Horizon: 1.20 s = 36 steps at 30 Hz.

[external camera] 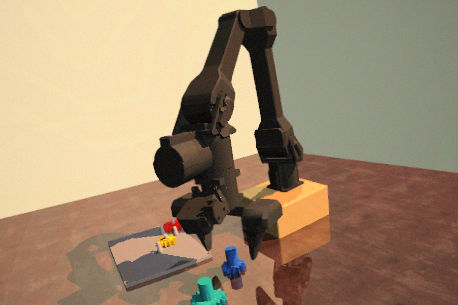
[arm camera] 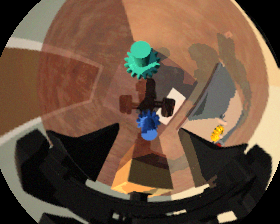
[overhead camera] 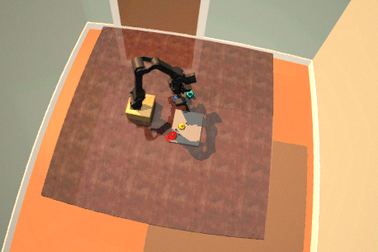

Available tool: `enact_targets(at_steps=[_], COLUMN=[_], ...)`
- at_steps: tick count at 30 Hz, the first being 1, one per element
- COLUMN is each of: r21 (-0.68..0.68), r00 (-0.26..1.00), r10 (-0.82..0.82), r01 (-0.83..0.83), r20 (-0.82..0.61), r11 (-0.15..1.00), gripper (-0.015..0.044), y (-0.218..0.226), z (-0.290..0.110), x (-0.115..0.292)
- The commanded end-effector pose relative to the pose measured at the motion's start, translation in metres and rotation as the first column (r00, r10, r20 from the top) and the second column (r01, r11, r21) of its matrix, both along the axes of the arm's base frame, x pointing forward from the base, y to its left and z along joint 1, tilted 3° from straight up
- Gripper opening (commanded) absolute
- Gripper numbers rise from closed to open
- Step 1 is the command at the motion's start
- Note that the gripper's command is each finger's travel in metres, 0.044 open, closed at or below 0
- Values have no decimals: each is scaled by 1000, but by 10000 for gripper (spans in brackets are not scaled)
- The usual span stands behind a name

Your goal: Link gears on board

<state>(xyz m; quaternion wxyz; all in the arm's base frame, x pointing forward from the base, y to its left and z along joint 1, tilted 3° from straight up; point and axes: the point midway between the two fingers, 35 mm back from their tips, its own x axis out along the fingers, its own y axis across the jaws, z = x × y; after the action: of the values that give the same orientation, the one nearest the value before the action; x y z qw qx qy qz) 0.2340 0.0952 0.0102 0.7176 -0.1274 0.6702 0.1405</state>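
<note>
The gripper (external camera: 231, 252) (arm camera: 148, 129) is open and empty, pointing down. Its fingertips are above and around the line of the blue gear (overhead camera: 176, 97) (external camera: 233, 267) (arm camera: 148, 121), which stands upright on the table with its stem up. The larger teal gear (overhead camera: 190, 94) (external camera: 207, 295) (arm camera: 142, 62) stands upright beyond the blue one in the wrist view. The grey board (overhead camera: 196, 119) (external camera: 150, 263) (arm camera: 216, 97) carries the yellow gear (overhead camera: 181, 127) (external camera: 167, 241) (arm camera: 217, 133) and the red gear (overhead camera: 172, 135) (external camera: 171, 226). A short peg (external camera: 159, 248) stands beside the yellow gear; other pegs are hard to make out.
The arm stands on a yellow wooden block (overhead camera: 139, 113) (external camera: 305, 213) at one side of the board. A red arrow (overhead camera: 167, 138) lies beside the red gear. The arm's shadow falls over part of the board. The glossy brown table (overhead camera: 124, 174) shows reflections.
</note>
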Motion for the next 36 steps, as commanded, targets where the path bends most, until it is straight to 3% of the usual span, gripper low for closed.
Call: enact_targets(at_steps=[1,13,21,23,36], r21=[2,2,2,2,3], r00=[1000,1000,1000,1000,1000], r10=[-4,-4,-4,-4,-4], r01=[4,4,4,4,4], r20=[-5,-5,-5,-5,-4], r11=[1000,1000,1000,1000,1000], gripper=[414,99,45,0,0], y=[0,0,0,0,1], z=[-2,-2,-2,-2,27], x=[-2,-2,-2,-2,5])
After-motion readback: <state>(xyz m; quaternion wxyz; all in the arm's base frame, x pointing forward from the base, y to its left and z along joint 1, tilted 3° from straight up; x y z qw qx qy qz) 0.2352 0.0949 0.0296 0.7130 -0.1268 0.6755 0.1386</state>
